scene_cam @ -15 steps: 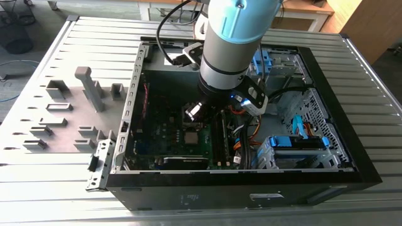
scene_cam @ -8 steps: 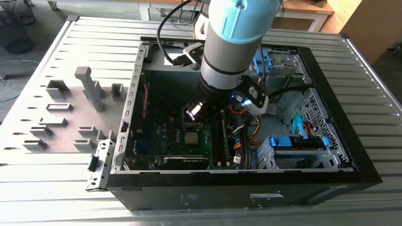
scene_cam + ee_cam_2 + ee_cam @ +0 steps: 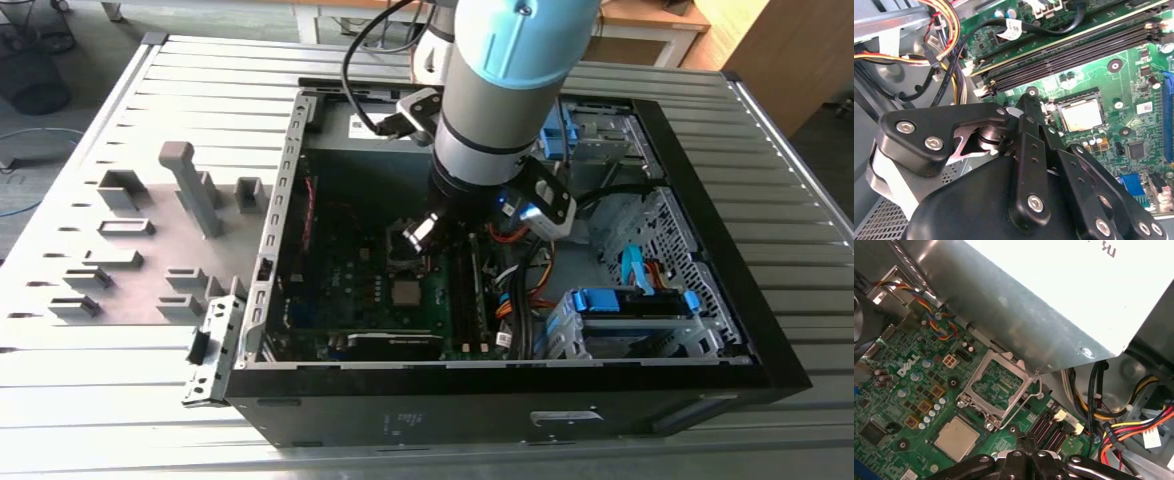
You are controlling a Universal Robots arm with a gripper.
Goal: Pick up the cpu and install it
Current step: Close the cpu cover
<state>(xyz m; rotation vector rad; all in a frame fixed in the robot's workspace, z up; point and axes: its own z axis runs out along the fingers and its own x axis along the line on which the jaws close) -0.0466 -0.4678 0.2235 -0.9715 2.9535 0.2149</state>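
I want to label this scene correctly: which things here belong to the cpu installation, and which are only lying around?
Job: cpu, lying in its socket; open socket bracket; gripper.
Just there: power supply box; memory slots; coloured cables; grey fixtures.

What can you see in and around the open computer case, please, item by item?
table: one, grey, slatted, under everything
case: one, black, open, on the table
plate with blocks: one, grey, beside the case at the exterior view's left
circuit board: one, green, inside the case
cpu: one, silvery, flat on the circuit board
bracket: one, grey metal, raised open next to the cpu
power supply box: one, grey, near the bracket
wires: one bundle, yellow, red, black, beside the power supply box
arm: one, silver with a light blue cap, reaching into the case
pincer: one, black, shut, over the circuit board
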